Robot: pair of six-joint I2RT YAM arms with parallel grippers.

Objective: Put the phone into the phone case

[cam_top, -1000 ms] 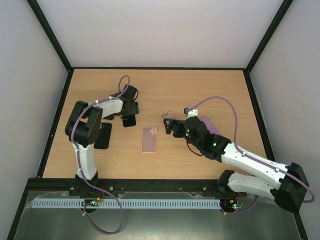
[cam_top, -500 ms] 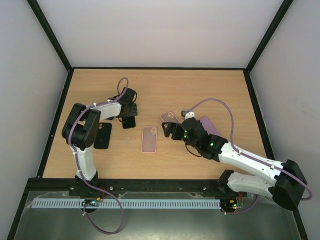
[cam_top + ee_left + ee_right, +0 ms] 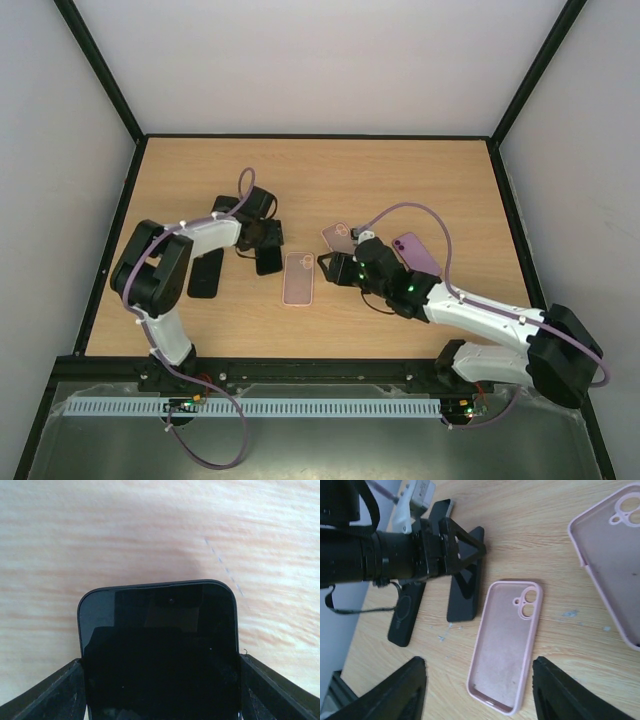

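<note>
Black glass-fronted phone point(image 3: 159, 645) sits screen-up in the clamped fingers of my left end effector point(image 3: 264, 248), which pinches it across its long edges, just beside the empty pale-pink silicone phone case point(image 3: 506, 642) lying cavity-up on the wooden bench point(image 3: 420, 180). A strip of bare wood separates phone and case. I cannot tell whether the phone's free end touches the bench. My right end effector point(image 3: 330, 270) hangs at the case's other side, fingers spread and holding nothing. I judge the step in hand to be the carry: the phone is gripped but not yet over the case. The next move calls for squaring the phone above the cavity and matching its lens corner to the cut-out. It then calls for lowering one end in and pressing flat, with the right end effector placed to pin the light case against sliding. A second pink case point(image 3: 340, 237) lies near.
</note>
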